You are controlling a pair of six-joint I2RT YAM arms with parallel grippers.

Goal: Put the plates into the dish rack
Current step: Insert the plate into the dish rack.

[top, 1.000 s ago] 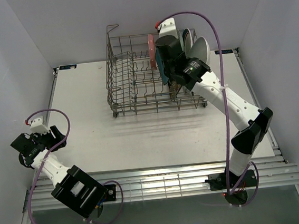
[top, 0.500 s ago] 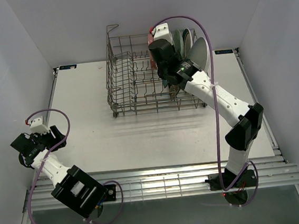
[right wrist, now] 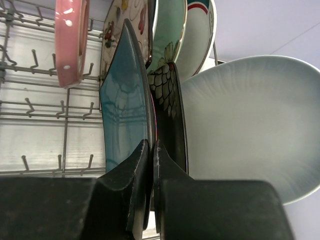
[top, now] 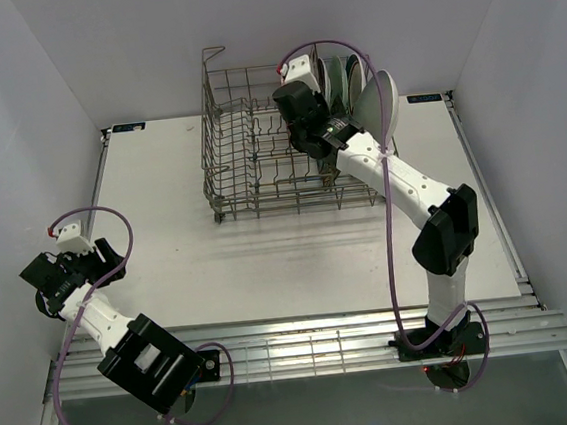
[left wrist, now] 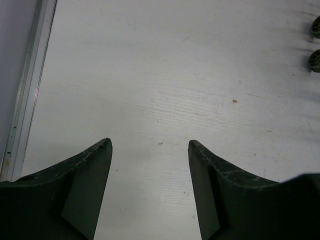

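The grey wire dish rack (top: 248, 156) stands at the back of the table. My right gripper (top: 300, 120) reaches into its right half, shut on the upper rim of the dark teal plate (right wrist: 122, 110), which stands on edge; the gripper (right wrist: 152, 145) pinches it thinly. Left of it stands the pink dotted plate (right wrist: 70, 40). Right of it stand a black floral plate (right wrist: 170, 100), a cream floral one (right wrist: 127, 20), a mint floral one (right wrist: 167, 25), a green-rimmed white one (right wrist: 200, 30) and the large white oval (right wrist: 250, 125). My left gripper (top: 107, 260) is open and empty over bare table (left wrist: 150, 142).
The rack's left half (top: 230, 127) holds only upright tines. Two small rack wheels (left wrist: 315, 57) show at the right edge of the left wrist view. White walls close in the table on three sides; a metal rail (top: 306, 346) runs along the near edge.
My right arm has swung left and lower over the rack with the teal plate held, now covering the pink plate in the top view. The left arm has not moved.
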